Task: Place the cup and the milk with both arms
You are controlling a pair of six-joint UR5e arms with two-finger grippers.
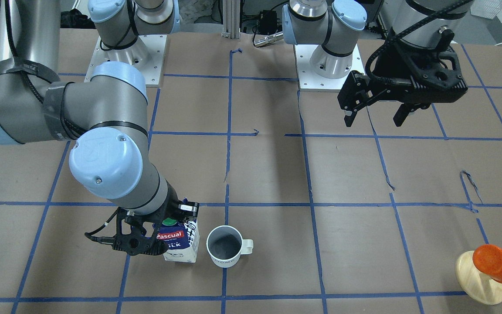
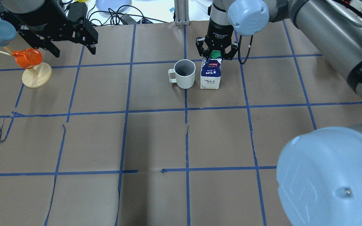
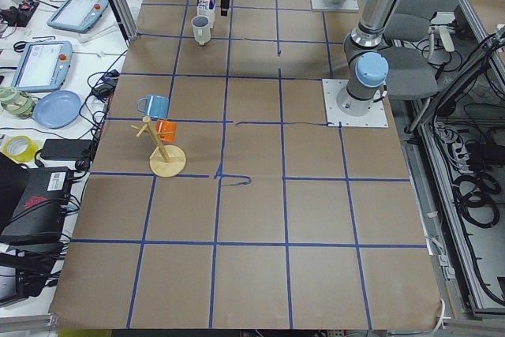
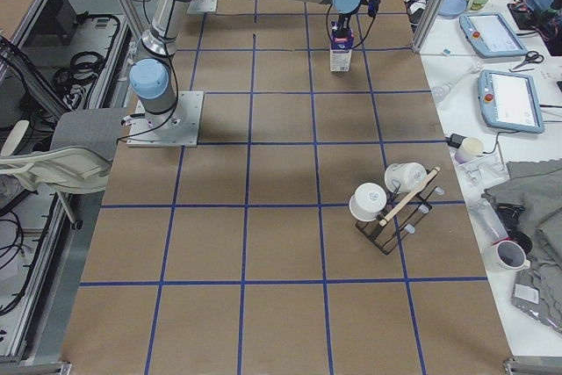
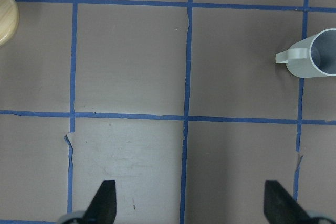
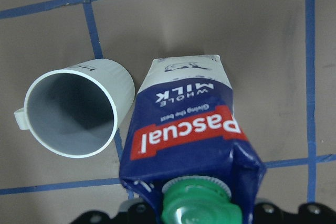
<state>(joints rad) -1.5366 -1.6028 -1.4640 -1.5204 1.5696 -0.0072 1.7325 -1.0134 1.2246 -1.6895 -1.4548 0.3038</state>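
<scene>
My right gripper (image 2: 217,56) is down over the milk (image 2: 211,77). One finger stands on each side of its gable top, drawn in to the carton's width and gripping it. (My own wrist camera hides the fingertips behind the carton's top, so I go by the overhead and front views here.) The green cap (image 2: 215,54) shows between the fingers.

The milk stands upright on the table (image 2: 156,141), just beside the cup (image 2: 184,73), on the side away from the cup's handle (image 2: 170,75). From overhead a thin strip of brown paper shows between the two. From my right wrist their walls look almost touching, so I cannot say more than very close. The milk is the taller of the pair.

The cup is upright, mouth up and grey inside, and it sits on a line of blue tape (image 2: 186,131) that runs under it.

My left gripper (image 2: 73,50) hangs in the air well apart from the cup, out on its handle side. Its fingers (image 5: 105,203) are spread wide and hold nothing, with only paper and tape below them. From that wrist the cup shows at one edge of the view, handle turned inward.

Farther from the cup on the same handle side, beyond my left gripper, is a pale wooden stand (image 2: 36,78). An orange cup (image 2: 27,58) hangs on its peg.
</scene>
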